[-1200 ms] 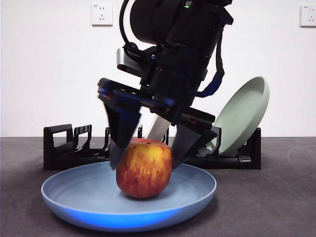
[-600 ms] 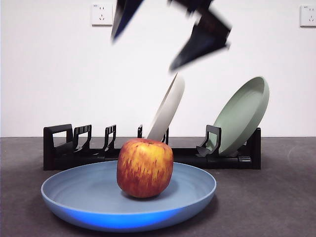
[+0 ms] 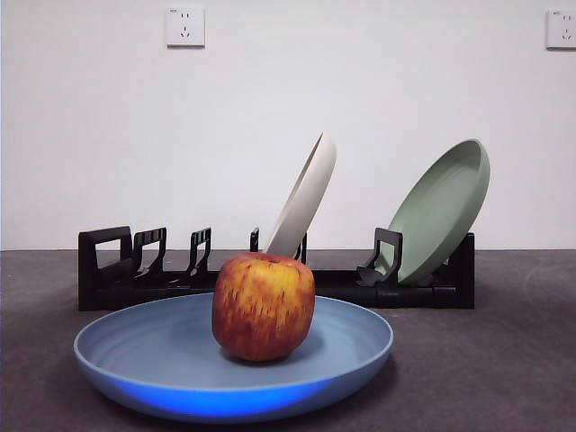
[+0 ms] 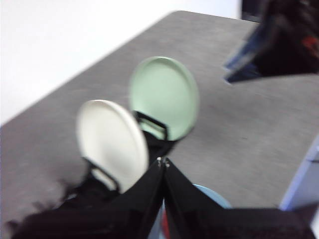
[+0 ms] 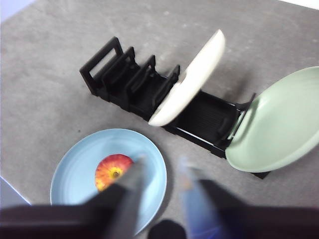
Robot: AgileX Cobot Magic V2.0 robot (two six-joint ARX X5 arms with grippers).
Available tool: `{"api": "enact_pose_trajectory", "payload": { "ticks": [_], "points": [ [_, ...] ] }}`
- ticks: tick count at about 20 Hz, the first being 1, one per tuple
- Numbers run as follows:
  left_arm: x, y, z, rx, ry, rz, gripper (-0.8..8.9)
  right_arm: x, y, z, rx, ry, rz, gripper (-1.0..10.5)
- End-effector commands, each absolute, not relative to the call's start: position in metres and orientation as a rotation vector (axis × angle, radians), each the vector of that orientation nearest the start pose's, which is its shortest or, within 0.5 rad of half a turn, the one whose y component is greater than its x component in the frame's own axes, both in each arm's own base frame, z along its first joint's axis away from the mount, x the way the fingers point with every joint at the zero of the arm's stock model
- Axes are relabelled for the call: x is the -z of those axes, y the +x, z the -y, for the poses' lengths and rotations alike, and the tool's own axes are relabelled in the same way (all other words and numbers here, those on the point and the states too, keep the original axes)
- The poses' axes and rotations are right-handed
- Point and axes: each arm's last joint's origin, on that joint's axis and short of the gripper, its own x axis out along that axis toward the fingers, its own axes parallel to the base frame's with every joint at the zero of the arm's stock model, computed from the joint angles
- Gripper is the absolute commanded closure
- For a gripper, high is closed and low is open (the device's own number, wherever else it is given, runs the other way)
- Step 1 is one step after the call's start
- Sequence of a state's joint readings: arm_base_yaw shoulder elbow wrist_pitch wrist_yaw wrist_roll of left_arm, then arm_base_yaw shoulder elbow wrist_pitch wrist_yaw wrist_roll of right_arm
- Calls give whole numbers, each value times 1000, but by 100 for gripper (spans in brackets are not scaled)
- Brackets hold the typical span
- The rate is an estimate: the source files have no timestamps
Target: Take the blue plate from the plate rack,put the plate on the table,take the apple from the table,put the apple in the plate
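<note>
Front view: the large, shallow, matte light-blue plate (image 3: 234,364) lies flat on the dark grey, faintly textured table (image 3: 504,360). The round apple (image 3: 264,306), red streaks over yellow-orange skin, sits upright near the plate's middle, touching nothing but the plate. Behind them stands the long low black plastic plate rack (image 3: 270,274) with its slotted prongs, holding a leaning cream-white plate (image 3: 304,200) and a tilted sage-green plate (image 3: 441,211). No arm shows in this view.

Left wrist view: the left gripper (image 4: 163,164) has its two black jaws pressed tip to tip with nothing between them. It hangs above the rack, with the cream-white and sage-green plates beyond its tips. A blurred dark and blue shape in one corner is likely the other arm.

Right wrist view: the right gripper (image 5: 159,169) is high above the table, its blurred jaws spread apart and empty, looking down on the apple in the blue plate, with the rack just beyond.

Judging by how things lie, both placements are done and what is left is to clear away. To do that well, the right arm should lift away clear of the rack's leaning plates, and the left should stay well off the rack
</note>
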State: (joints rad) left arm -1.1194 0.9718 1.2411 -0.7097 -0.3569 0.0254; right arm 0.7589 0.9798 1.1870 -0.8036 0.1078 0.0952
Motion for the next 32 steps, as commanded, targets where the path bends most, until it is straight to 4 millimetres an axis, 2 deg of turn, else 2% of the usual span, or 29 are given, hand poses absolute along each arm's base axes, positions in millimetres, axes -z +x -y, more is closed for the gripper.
{"api": "enact_pose_trajectory", "payload": {
  "ticks": [1, 4, 7, 10, 13, 16, 18, 21, 29, 32],
  "points": [
    [-398, 95, 159, 797, 351, -347, 822, -382, 128, -117, -611, -169, -539, 962],
    [-384, 114, 156, 739, 353, -401, 822, -379, 125, -114, -616, -175, -522, 962],
    [-353, 136, 147, 620, 311, -455, 822, -360, 125, -114, -614, -150, -505, 962],
    [-311, 145, 132, 547, 223, -514, 823, -327, 124, -113, -607, -93, -484, 962],
    [-273, 138, 118, 503, 157, -503, 823, -285, 122, -112, -595, -60, -510, 962],
    [-250, 131, 111, 496, 73, -447, 822, -248, 123, -113, -590, -38, -515, 962],
    [-248, 129, 110, 491, 52, -463, 822, -237, 127, -116, -583, -45, -544, 962],
    [-245, 128, 109, 486, 67, -494, 817, -232, 127, -116, -570, -51, -595, 946],
    [-245, 128, 109, 481, 68, -492, 816, -229, 125, -114, -564, -66, -626, 946],
    [-253, 120, 100, 481, 49, -455, 817, -229, 125, -114, -564, -67, -625, 945]
  ]
}}
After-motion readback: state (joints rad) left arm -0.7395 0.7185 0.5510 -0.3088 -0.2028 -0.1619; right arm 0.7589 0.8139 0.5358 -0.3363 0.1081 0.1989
